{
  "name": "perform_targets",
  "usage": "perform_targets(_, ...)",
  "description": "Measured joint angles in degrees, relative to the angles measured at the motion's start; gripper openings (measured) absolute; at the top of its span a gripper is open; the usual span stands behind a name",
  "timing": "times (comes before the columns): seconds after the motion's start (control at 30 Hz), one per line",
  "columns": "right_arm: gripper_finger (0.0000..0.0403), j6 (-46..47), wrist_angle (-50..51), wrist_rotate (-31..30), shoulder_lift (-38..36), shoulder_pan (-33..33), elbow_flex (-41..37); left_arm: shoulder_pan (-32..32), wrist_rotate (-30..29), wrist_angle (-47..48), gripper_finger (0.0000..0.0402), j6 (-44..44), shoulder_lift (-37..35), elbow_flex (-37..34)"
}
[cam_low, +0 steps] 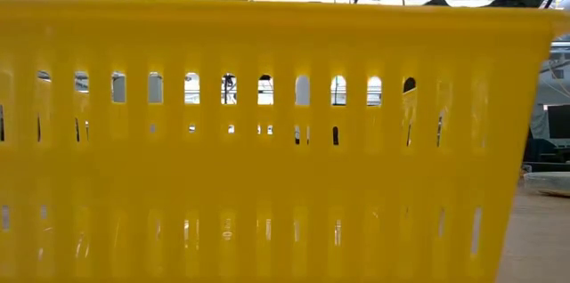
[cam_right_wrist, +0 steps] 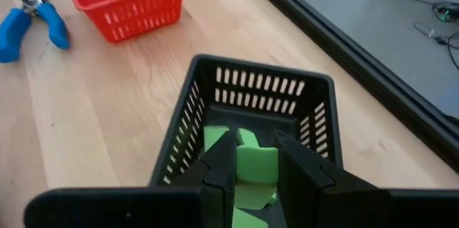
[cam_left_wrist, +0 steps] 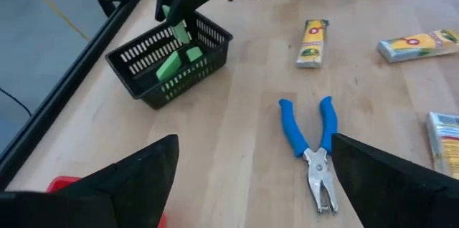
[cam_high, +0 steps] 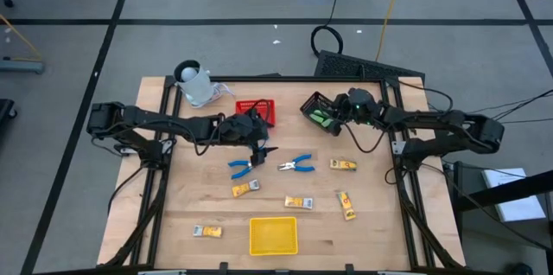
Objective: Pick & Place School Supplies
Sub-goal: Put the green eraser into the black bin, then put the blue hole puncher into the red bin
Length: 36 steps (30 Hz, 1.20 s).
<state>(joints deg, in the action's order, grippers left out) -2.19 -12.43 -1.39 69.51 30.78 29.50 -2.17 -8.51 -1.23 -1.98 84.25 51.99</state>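
Right pincer (cam_right_wrist: 256, 158) grips blocky green block (cam_right_wrist: 257, 165) over slotted black basket (cam_right_wrist: 308, 92).

Right gripper (cam_right_wrist: 255, 167) clamps green block (cam_right_wrist: 256, 165) over black basket (cam_right_wrist: 215, 77); red basket (cam_right_wrist: 125, 2) toward 11 o'clock on desk (cam_right_wrist: 93, 113).

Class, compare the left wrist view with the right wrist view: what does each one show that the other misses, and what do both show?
Only the left wrist view shows the yellow packets on the table and the right gripper held above the black basket. Only the right wrist view shows most of the red basket and a green block held between the right gripper's fingers; the left wrist view catches just a red corner. Both show the black basket with green blocks inside, and blue-handled pliers lying on the wooden table.
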Motion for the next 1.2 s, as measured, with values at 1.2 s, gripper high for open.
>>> perform_targets(1.2, 0.0178, 1.3, -11.0, 6.1, 0.1, -5.4, -0.7, 0.4, 0.9, 3.8, 0.0293, -4.6, -18.8, -4.9)
